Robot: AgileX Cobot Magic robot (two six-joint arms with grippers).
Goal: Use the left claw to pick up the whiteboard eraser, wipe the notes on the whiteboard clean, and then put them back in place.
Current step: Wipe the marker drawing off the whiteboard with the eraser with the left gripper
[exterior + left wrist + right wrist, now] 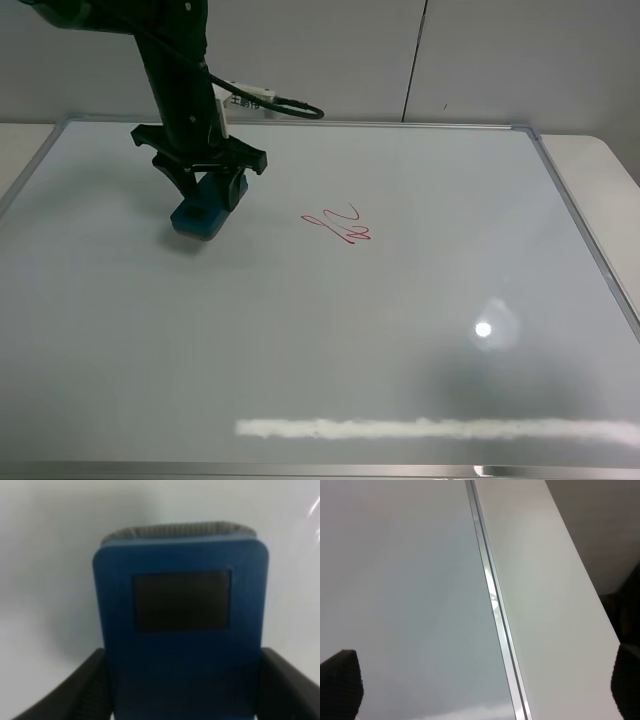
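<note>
The whiteboard (420,300) fills nearly the whole high view. Its silver frame runs along the far side and down the right, and the near rail is just inside the bottom of the picture. A strip of pale table (600,165) shows beyond the right edge and a smaller bit beyond the far left corner. The left claw (210,195) stands over the far left part of the board, well inside the frame, its jaws closed on the whiteboard eraser (198,218). In the left wrist view the black fingers (82,687) press both long sides of the blue block, with a dark patch on its top and grey felt at its outer end. The eraser sits low at the board surface, but whether it is pressed down or just lifted cannot be told. The notes (340,227), a red looping scribble, lie to its right near the board's middle, apart from the eraser with bare board between them. Wide bare board spreads near and right of the scribble, marked only by a round glare spot and a long light streak close to the near edge. The right gripper (482,687) is outside the high view. Its own camera shows its two finger tips far apart, jaws open and holding nothing, above the board's frame where it meets the table.
</note>
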